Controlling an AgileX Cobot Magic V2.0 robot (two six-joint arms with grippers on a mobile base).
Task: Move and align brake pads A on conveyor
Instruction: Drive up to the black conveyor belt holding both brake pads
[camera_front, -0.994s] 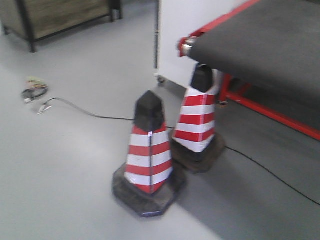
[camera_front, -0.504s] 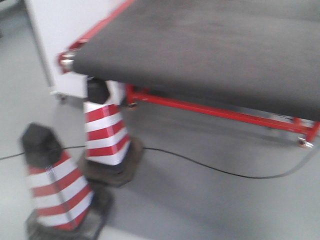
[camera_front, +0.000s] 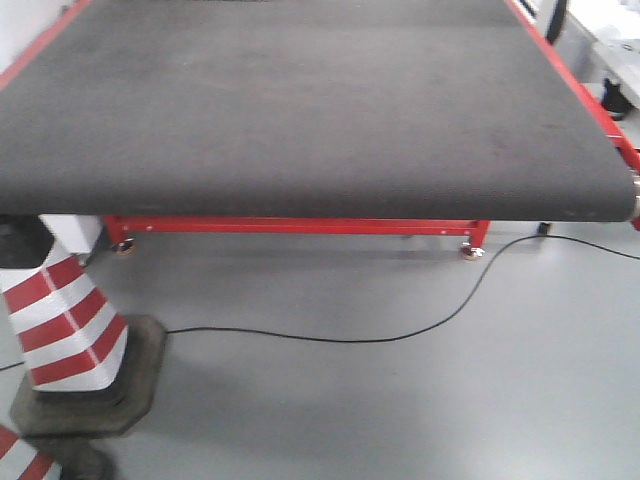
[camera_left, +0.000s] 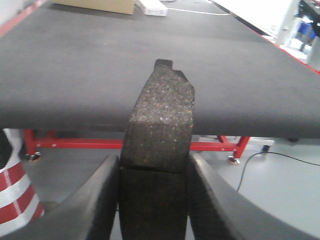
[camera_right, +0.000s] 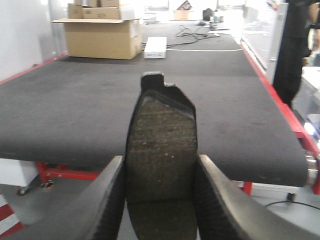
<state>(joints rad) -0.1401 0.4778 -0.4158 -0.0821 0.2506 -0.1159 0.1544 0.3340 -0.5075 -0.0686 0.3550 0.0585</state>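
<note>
I have both arms facing the belt (camera_front: 300, 100) edge — left gripper (camera_left: 154, 172) clamps a pad (camera_left: 162, 115) upright, right gripper (camera_right: 159, 175) another pad (camera_right: 162, 125)

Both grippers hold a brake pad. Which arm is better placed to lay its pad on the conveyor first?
Probably right. The right pad shows mostly against the conveyor top, while the left pad appears half below the belt edge. The difference is slight.

Reads matt, felt-like on conveyor (camera_front: 300, 100); red-painted metal on frame (camera_front: 300, 225) beneath. Shows coarse speckled grit on brake pad (camera_left: 160, 125), finer ridged grain on second brake pad (camera_right: 161, 140). Smooth, faint sheen on floor (camera_front: 420, 400); plain cardboard box (camera_right: 100, 35) upper left.
</note>
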